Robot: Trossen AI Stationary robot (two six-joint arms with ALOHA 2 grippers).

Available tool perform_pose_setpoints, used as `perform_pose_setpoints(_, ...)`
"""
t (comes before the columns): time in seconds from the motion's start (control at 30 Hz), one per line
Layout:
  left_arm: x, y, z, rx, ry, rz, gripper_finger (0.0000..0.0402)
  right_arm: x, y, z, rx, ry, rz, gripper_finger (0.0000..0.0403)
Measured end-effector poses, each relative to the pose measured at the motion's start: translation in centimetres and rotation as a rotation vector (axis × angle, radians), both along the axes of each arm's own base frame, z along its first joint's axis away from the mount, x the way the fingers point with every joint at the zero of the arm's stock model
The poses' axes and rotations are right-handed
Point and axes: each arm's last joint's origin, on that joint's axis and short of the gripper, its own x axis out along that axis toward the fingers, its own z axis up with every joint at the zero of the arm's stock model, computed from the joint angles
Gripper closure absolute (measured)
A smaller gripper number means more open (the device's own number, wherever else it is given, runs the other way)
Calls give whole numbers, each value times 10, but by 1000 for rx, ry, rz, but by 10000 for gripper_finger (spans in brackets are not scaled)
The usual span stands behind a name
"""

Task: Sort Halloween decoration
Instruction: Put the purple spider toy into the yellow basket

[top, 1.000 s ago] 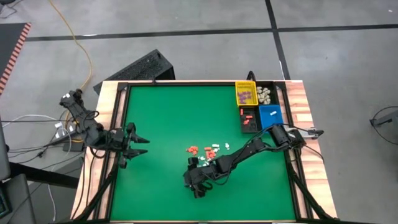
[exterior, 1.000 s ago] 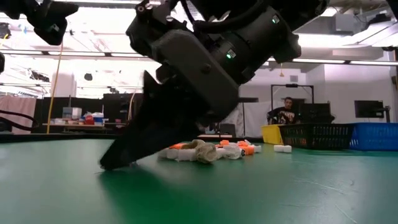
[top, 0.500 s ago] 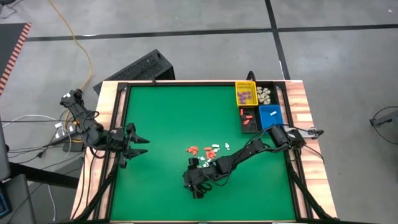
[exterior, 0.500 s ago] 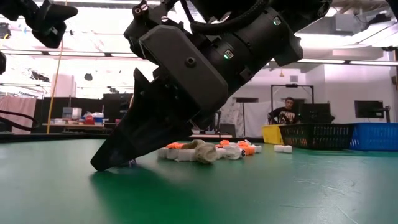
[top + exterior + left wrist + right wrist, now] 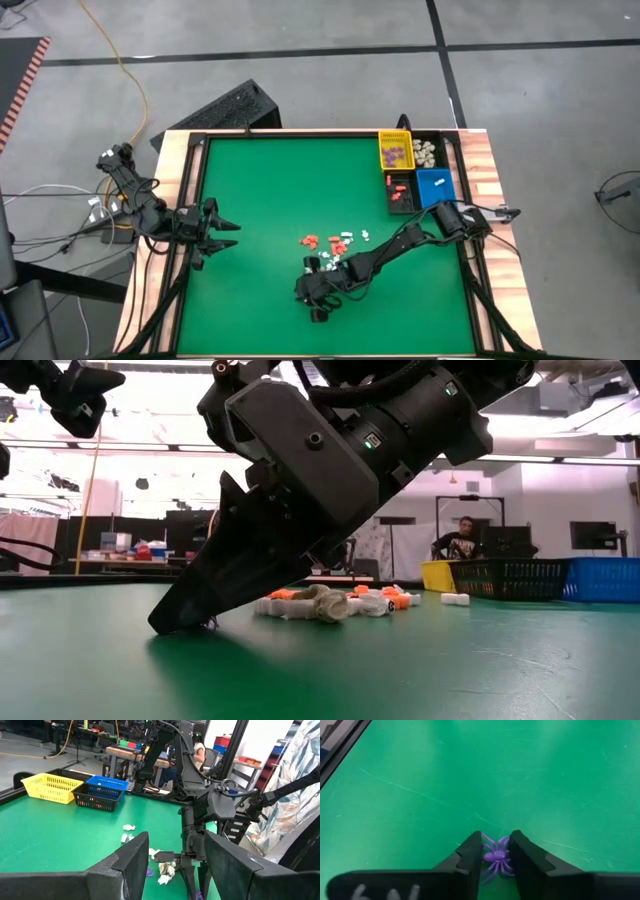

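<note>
Green felt covers the table [image 5: 270,190], with two arms over it. Four bins [image 5: 410,172] sit at its far right corner: yellow, black, blue and one holding cream pieces. Right gripper [image 5: 493,851] is down on the felt near the front, fingers narrowed around one purple spider [image 5: 496,857]. Left gripper [image 5: 222,234] waits at the left edge, jaws wide. Loose trinkets [image 5: 335,241], orange-red and white, lie mid-table.

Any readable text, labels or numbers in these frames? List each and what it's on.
None can be read.
Right wrist view: pale marks on the right end effector, cut off and blurred; they may be digits.
Bins, table, arms: no label shows.
Background shelves in the low view: too small to read.
</note>
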Motion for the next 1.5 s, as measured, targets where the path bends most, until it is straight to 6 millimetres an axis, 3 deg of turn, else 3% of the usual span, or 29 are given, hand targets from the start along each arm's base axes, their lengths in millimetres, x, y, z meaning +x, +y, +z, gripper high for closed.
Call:
perform_pose_setpoints(0.2,0,0,0,0,0,0,221,-1,-1,5,-7,-4,5,303)
perform_pose_setpoints(0.43,0,0,0,0,0,0,221,-4,-10,23,-48,4,13,306)
perform_pose_setpoints(0.77,0,0,0,2,-1,0,221,-13,-53,77,-138,15,-5,306)
perform_pose_setpoints(0.93,0,0,0,3,0,0,221,-25,-96,102,-214,97,-39,306)
perform_pose_setpoints(1.13,0,0,-2,1,14,-1,221,-49,-163,124,-262,219,-141,306)
perform_pose_setpoints(1.33,0,0,-3,-3,29,-2,221,-112,-233,133,-232,269,-352,306)
perform_pose_setpoints(1.5,0,1,-4,28,31,52,221,-171,-280,140,-191,215,-632,305)
